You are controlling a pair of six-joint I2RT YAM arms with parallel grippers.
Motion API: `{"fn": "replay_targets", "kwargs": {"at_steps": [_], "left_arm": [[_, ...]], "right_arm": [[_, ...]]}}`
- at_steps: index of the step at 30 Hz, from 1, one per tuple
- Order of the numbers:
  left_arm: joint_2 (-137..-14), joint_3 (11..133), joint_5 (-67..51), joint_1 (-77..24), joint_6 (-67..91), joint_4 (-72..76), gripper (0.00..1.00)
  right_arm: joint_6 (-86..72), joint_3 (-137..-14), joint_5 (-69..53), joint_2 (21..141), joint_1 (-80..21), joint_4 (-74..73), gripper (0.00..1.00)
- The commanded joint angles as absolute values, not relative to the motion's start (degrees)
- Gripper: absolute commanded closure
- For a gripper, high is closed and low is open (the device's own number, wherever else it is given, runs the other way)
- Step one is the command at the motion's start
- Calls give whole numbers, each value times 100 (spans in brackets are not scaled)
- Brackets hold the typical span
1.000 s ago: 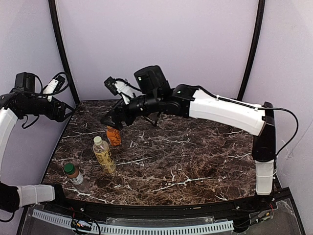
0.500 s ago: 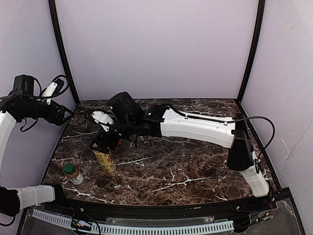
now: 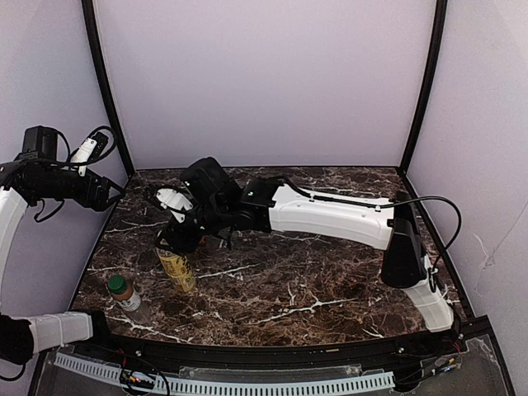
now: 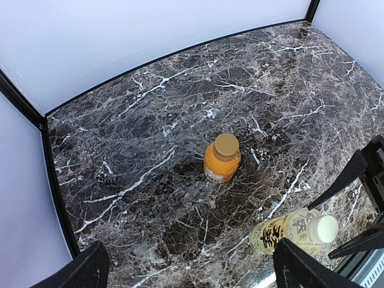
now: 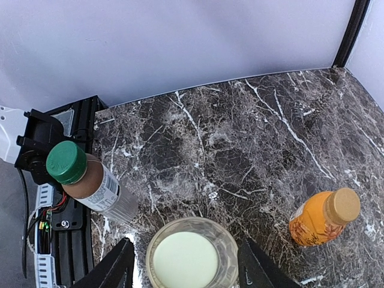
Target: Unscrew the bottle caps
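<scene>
Two wrist views show the orange bottle [image 4: 221, 159]; overhead hides it.

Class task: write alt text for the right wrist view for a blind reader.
From above, the open right tool flanks the white-capped tall bottle. A green-capped bottle stands left and an orange bottle right, on a marble table.
</scene>
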State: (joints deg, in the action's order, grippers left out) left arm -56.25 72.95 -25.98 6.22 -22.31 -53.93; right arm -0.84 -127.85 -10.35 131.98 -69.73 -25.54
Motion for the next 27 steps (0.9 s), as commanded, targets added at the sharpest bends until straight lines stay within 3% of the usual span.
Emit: {"fn": "replay_targets", "kwargs": {"at_steps": [1,10,16,24,27], "left_arm": [[-5590,7280,-2669,615,-2215,-5547,4],[-5547,7219,-3020,615,-2234,-5609,4],[-5592,7640,-3819,616,-2315,-5983,2],[-6070,8905,-4505,-133,-2054,-6172,1],[-6267,9023,-3801,-787,-2122,-6223,1]], "right_arm": [[-35,-12848,-897,13398,-6987,-2454,45],[26,-12859,-1141,13260,-6941,-2379,100],[-802,-12417,-1687,12374,-6493,-2237,100],[-1613,-10136,-1605,10412,-5860,-321,100],[-1935,-9522,-1389,9916,-5704,308,100]]}}
